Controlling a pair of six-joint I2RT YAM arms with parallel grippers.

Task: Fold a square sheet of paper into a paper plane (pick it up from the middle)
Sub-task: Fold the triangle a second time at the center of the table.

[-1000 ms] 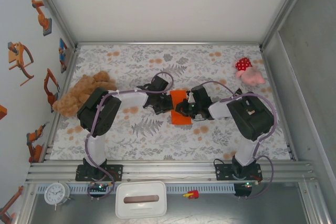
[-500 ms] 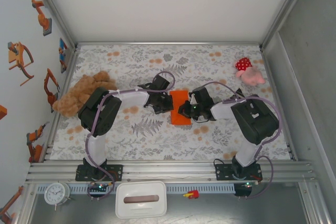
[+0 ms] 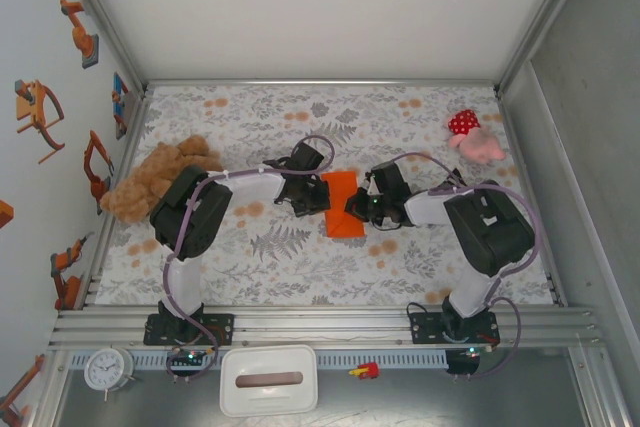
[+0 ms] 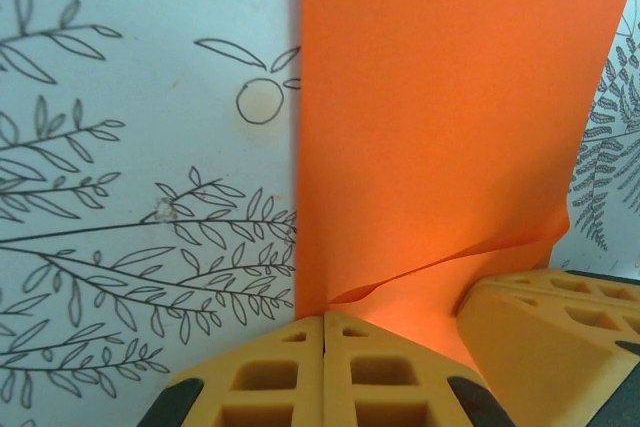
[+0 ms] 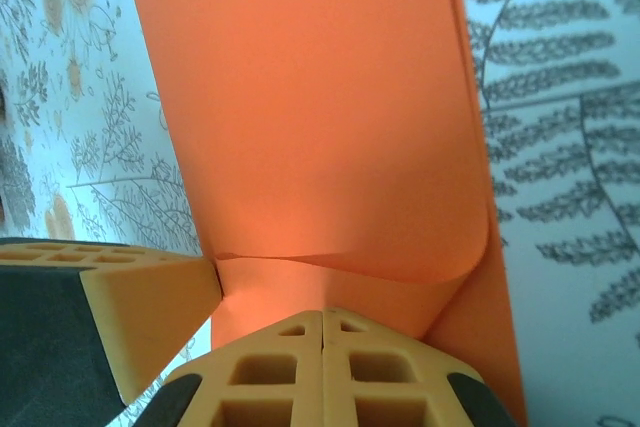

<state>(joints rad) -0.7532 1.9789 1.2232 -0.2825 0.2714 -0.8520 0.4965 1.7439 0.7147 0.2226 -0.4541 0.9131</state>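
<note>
Pressing on the left edge of the square sheet of paper [image 4: 440,127], the left gripper [image 4: 325,332] has its 2 fingers clenched flat together, and the orange sheet, folded to a narrow strip, runs ahead of its tips over the patterned table [image 4: 130,147]. The right gripper [image 5: 322,337] is clenched just as tight, tips at a curled flap, so the paper lies between the 2 sets of jaws. Both seem placed as blunt pressers, pinning and flattening a crease; whether either nips a layer I cannot tell.
</note>
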